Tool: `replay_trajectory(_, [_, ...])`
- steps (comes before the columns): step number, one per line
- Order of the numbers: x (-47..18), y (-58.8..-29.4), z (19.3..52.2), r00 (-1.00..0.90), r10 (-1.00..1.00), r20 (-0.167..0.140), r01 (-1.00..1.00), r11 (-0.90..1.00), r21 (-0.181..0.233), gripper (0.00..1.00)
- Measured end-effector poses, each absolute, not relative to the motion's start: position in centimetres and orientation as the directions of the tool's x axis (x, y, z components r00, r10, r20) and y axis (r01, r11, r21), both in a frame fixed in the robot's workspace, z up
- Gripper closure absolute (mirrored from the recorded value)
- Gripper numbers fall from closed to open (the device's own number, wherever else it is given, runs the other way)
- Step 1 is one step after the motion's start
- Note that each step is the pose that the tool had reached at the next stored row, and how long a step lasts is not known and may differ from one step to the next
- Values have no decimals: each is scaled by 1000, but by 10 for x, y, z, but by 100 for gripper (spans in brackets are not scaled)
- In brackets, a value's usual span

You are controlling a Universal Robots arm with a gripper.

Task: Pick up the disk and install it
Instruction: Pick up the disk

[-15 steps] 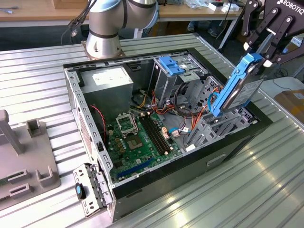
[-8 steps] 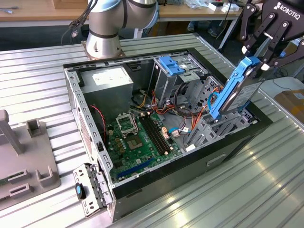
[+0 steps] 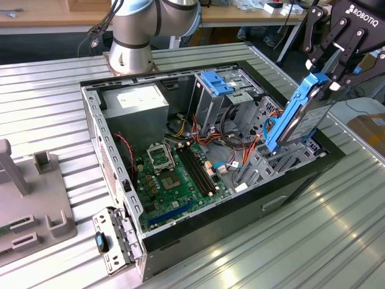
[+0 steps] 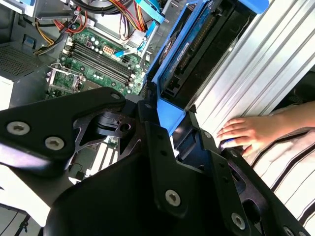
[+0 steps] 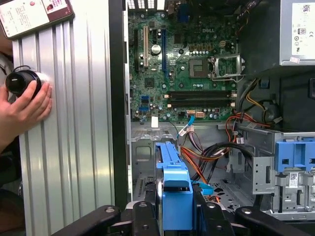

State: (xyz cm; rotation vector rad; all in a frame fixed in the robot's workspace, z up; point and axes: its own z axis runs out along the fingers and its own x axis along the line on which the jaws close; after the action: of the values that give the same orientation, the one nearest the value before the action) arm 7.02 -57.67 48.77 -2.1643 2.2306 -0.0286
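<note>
The disk (image 3: 301,117) is a dark flat drive with bright blue side rails. It hangs tilted, nearly on edge, over the right end of the open computer case (image 3: 301,180) in the exterior view. My gripper (image 3: 325,81) is shut on the disk's upper end from above. In the second wrist view the disk (image 4: 197,44) runs away from my gripper (image 4: 170,115), its dark face between the blue rails. In the first wrist view the disk's blue rail (image 5: 172,196) stands edge-on between my black fingers (image 5: 142,214), above the grey metal bay floor (image 5: 147,157).
Inside the case lie the green motherboard (image 3: 174,174), the grey power supply (image 3: 135,102), a metal cage with a light-blue latch (image 3: 219,81) and loose coloured cables (image 3: 240,150). A person's hand (image 5: 24,108) rests on a black knob on the ribbed table beside the case. A grey fixture (image 3: 30,205) stands at the exterior view's left.
</note>
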Motion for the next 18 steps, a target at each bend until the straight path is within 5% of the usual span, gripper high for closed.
replay_trajectory(18, [74,-572,476,-30,-1000,-10,-999,30,-36,63])
